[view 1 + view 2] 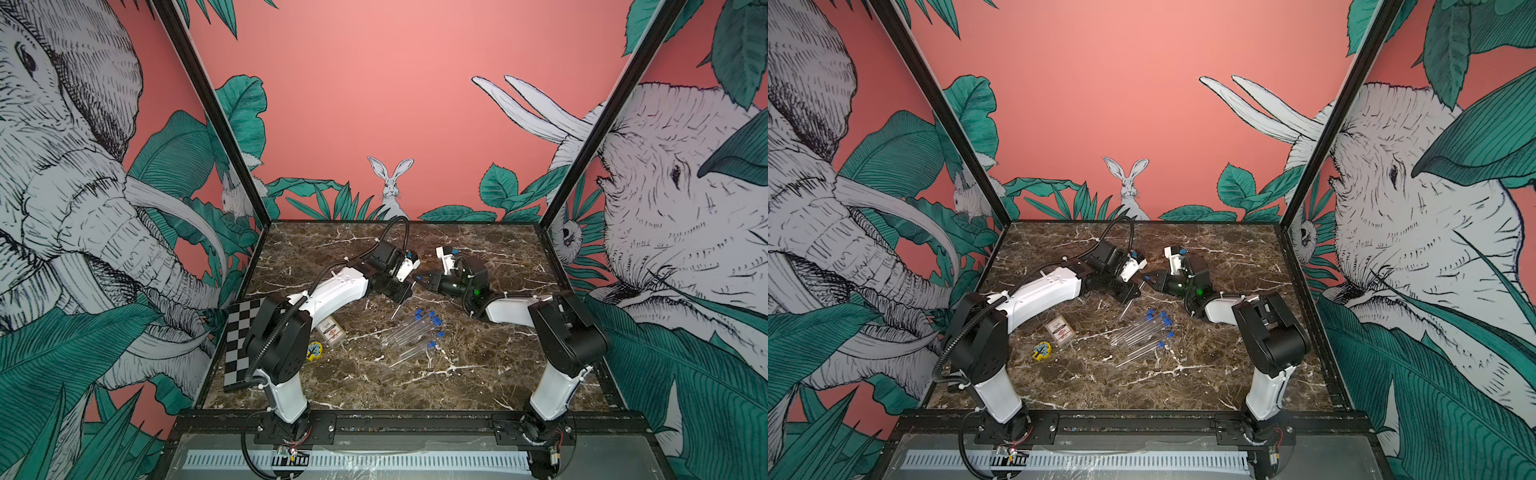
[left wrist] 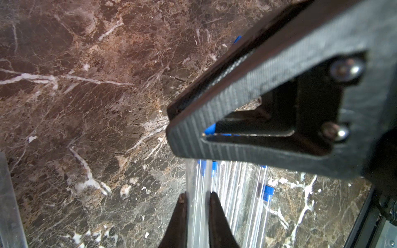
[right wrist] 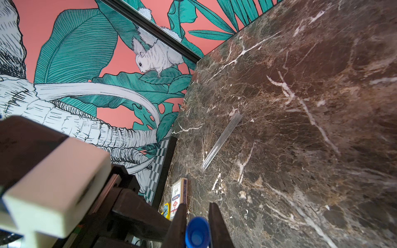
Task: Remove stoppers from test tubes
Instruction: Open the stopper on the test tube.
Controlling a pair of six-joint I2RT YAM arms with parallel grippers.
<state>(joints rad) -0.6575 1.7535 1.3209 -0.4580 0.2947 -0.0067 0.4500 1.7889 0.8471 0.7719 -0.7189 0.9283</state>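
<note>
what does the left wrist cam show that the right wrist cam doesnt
Only left wrist: the left fingers shut on a clear test tube, with the pile of stoppered tubes beyond. Only right wrist: the checkerboard and the painted wall. Both: a lone unstoppered tube lying flat, the marble table and the blue stopper between the right fingers.

White-shelled arms [image 1: 332,291] with black joints [image 1: 282,336], black corrugated cable [image 1: 262,351], silver screws [image 2: 345,68].

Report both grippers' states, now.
Left gripper: shut on a test tube.
Right gripper: shut on a blue stopper.
</note>
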